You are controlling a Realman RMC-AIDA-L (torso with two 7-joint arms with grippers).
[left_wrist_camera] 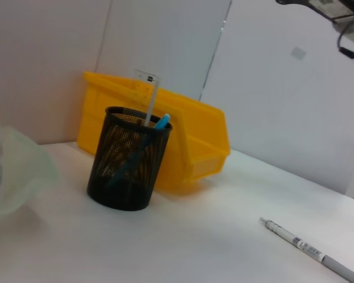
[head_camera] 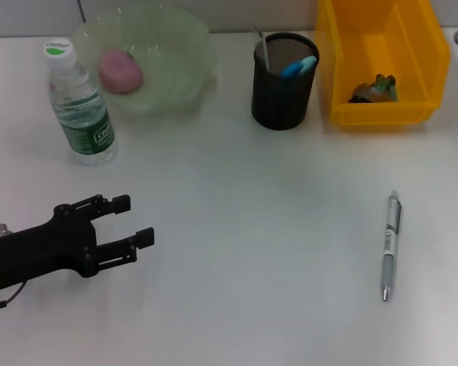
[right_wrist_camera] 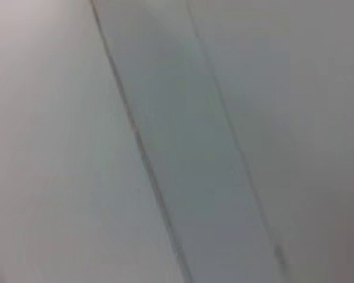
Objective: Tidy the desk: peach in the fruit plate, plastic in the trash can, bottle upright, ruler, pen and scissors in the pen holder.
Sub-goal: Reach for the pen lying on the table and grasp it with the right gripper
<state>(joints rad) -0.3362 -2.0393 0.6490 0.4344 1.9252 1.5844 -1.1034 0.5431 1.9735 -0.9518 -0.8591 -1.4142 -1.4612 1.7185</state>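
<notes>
The pen (head_camera: 389, 245) lies alone near the right edge of the worktop (head_camera: 252, 229), long axis pointing front to back — well apart from the left gripper (head_camera: 133, 221), whose jaws are open and empty near the front left corner. The right gripper is out of sight, though its side is probably nearer.

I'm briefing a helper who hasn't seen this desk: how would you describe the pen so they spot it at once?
Start at the yellow bin at the desk's far right, then look toward the near edge. The pen lies flat and alone on the bare white desk. It is the only silver, slim thing lying loose, apart from the black mesh pen holder.
</notes>
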